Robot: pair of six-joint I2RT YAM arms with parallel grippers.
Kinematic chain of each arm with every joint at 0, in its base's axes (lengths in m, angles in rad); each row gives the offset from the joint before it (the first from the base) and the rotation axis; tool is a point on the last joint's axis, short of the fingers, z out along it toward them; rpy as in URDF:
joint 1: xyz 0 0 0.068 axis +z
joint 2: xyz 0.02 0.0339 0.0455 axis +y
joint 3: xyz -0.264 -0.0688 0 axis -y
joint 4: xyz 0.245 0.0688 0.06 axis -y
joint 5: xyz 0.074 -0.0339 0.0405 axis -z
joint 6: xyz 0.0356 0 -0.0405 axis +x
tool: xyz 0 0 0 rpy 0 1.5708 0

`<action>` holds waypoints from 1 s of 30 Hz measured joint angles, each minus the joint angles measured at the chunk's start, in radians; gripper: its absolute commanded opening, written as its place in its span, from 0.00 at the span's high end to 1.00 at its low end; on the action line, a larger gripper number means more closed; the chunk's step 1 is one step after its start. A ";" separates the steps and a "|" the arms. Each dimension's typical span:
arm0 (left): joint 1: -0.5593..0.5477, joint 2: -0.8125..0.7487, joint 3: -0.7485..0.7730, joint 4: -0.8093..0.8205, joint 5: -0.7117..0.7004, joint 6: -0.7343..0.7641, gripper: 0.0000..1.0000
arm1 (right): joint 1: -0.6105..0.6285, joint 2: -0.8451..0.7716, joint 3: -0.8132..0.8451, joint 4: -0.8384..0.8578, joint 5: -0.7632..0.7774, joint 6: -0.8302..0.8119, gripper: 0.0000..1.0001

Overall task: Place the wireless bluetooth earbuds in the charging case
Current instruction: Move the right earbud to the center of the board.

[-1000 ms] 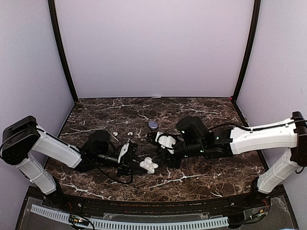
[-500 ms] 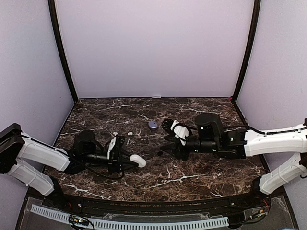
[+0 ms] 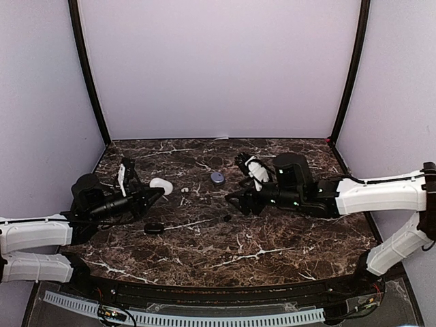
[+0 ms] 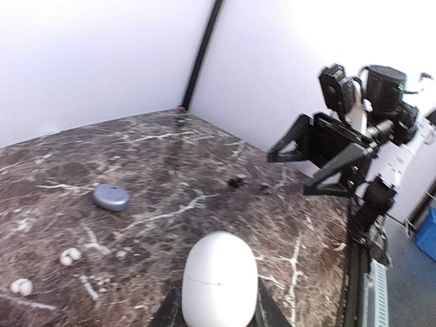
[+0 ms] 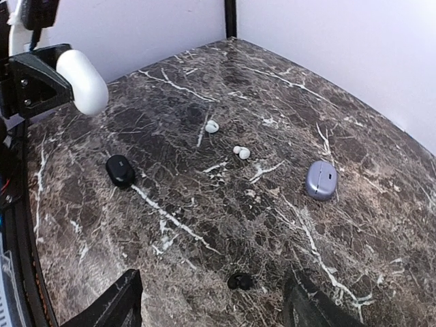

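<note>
My left gripper (image 3: 151,193) is shut on a white pebble-shaped charging case (image 3: 161,184), closed, held above the table's left side; it fills the bottom of the left wrist view (image 4: 219,279). Two white earbuds (image 5: 212,126) (image 5: 241,152) lie loose on the marble. A black earbud (image 5: 240,281) lies on the table well below my right gripper (image 5: 211,310), which is open and holds nothing. In the top view the right gripper (image 3: 236,200) hovers near the table's middle, well above that black earbud (image 3: 227,219).
A black case (image 3: 154,228) lies closed at front left. A purple case (image 3: 217,177) lies closed behind the middle. The marble table (image 3: 286,252) is walled by pale panels at the back and sides.
My left arm has drawn back to the left and away with the white case, now closed. My right gripper has pulled back from the case and opened wider.
</note>
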 measured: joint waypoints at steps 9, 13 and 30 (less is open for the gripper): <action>0.164 -0.021 0.000 -0.145 -0.171 -0.113 0.78 | -0.013 0.418 0.354 -0.090 0.058 0.127 0.40; 0.209 0.000 0.000 -0.158 -0.206 -0.143 0.78 | -0.013 0.612 0.580 -0.171 0.080 0.164 0.42; 0.318 0.031 -0.030 -0.131 -0.264 -0.168 0.78 | 0.075 1.115 1.245 -0.339 0.218 0.274 0.29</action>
